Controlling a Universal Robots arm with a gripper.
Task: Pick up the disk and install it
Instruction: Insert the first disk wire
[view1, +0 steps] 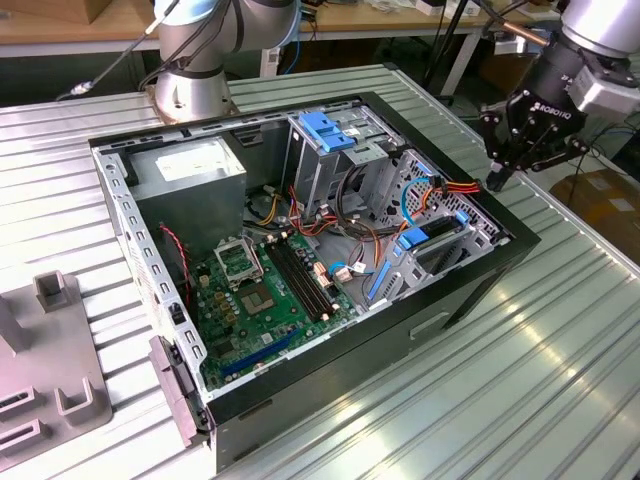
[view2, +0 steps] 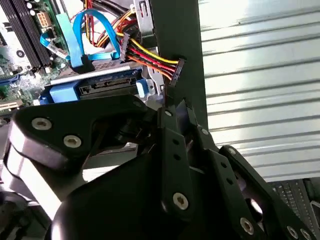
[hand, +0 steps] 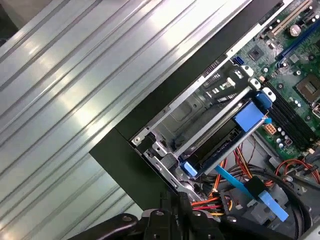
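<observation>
Pincer (view1: 497, 180) hangs off the rim of the open computer case (view1: 480, 290), tips down. Fingers look pressed together and pinch nothing; in the second wrist view they meet at one point (view2: 172, 110).

Nearest the tips is a loose power plug (view2: 175, 70) on red, yellow and black wires, draped over the case wall. Probably left there so it stays clear of the bay mouth.

Just past the plug, inside the case, is the disk (view2: 107, 89). It stands on edge in a slot of the drive cage (hand: 200, 107), with blue rails at its sides and its connector edge facing the pincer. Nothing appears plugged into it. I judge it seated, or close to it: the rails sit inside the cage guides, which is what holds it upright. The first wrist view shows the same disk (hand: 217, 147) under an open metal bay.

A little farther in, a flat blue data cable (view2: 80, 35) loops up over the disk, its end loose.

Beyond that, the motherboard (view1: 270, 290) covers the case floor.

Farther again are the taller cage with a blue latch (view1: 325, 130) and the grey power supply (view1: 190, 170) in the far corner.

The case rests on the ribbed metal desk (view1: 560, 380). Farthest from the pincer, a grey fixture (view1: 50, 380) sits on the desk.
</observation>
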